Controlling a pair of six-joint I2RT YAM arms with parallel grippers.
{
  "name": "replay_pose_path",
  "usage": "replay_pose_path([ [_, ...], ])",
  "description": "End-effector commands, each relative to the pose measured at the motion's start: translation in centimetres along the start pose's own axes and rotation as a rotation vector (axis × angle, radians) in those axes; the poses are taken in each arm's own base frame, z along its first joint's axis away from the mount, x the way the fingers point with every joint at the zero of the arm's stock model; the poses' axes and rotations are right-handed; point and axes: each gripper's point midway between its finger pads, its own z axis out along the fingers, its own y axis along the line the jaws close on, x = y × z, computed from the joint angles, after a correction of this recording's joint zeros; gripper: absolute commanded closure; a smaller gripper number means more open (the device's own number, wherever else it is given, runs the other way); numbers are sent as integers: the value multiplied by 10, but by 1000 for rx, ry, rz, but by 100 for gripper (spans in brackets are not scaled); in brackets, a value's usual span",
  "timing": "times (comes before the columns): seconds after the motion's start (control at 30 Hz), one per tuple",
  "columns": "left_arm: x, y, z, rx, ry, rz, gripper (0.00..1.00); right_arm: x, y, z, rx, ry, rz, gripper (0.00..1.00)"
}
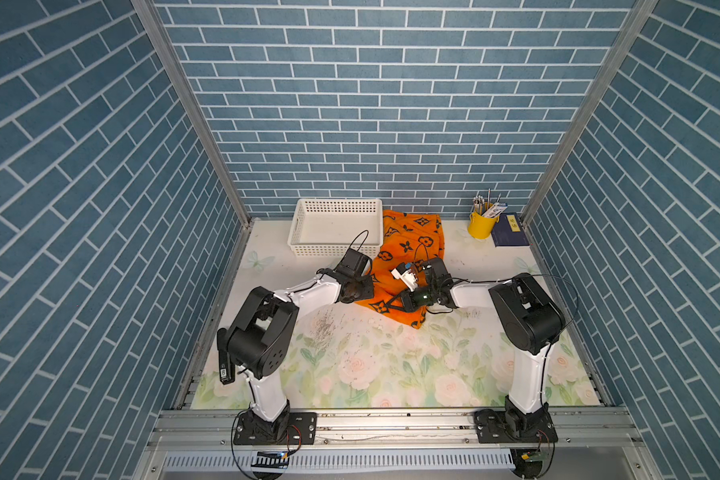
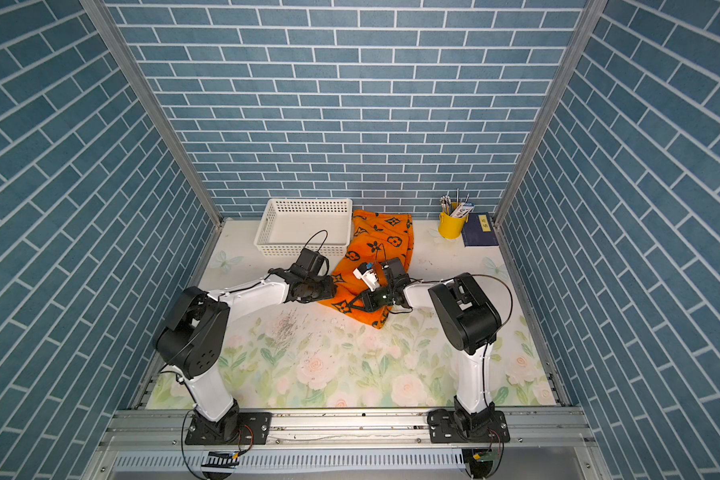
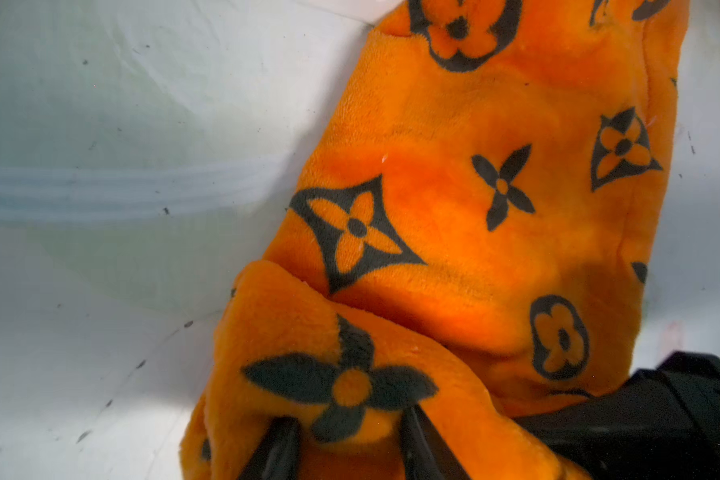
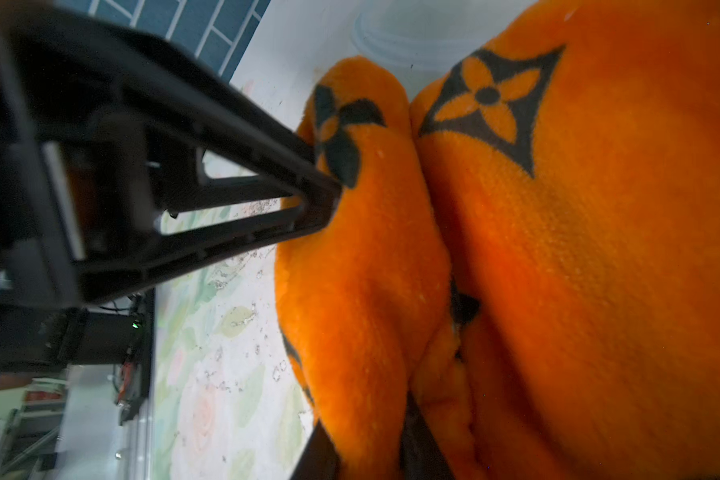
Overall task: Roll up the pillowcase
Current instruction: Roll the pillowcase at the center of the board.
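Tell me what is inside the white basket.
In both top views the white basket shows only its bare white floor; nothing lies in it. The pillowcase lies beside it on the table, not inside. The near wall hides a thin strip of the floor.

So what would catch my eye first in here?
The bright orange pillowcase with black flowers, lying mid-table beside a white basket. Both arms bend in over its near end, the left pincer and right pincer each with a plush fold between its fingers. A yellow cup of pens stands in the far corner.
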Motion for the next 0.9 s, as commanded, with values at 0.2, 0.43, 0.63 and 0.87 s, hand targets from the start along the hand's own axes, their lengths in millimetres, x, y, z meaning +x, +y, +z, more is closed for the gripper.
replay_pose_path([
  [0.2,7,7,16,-47,36,-15,56,-19,-9,-40,485,-37,-255,40],
  [0.43,9,7,13,-34,31,-17,56,-17,20,-34,756,-17,-679,35],
  [0.63,10,7,13,-31,33,-14,56,-7,13,-13,864,62,-820,33],
  [0.87,3,4,6,-29,9,-17,56,9,-4,2,864,127,-807,56],
])
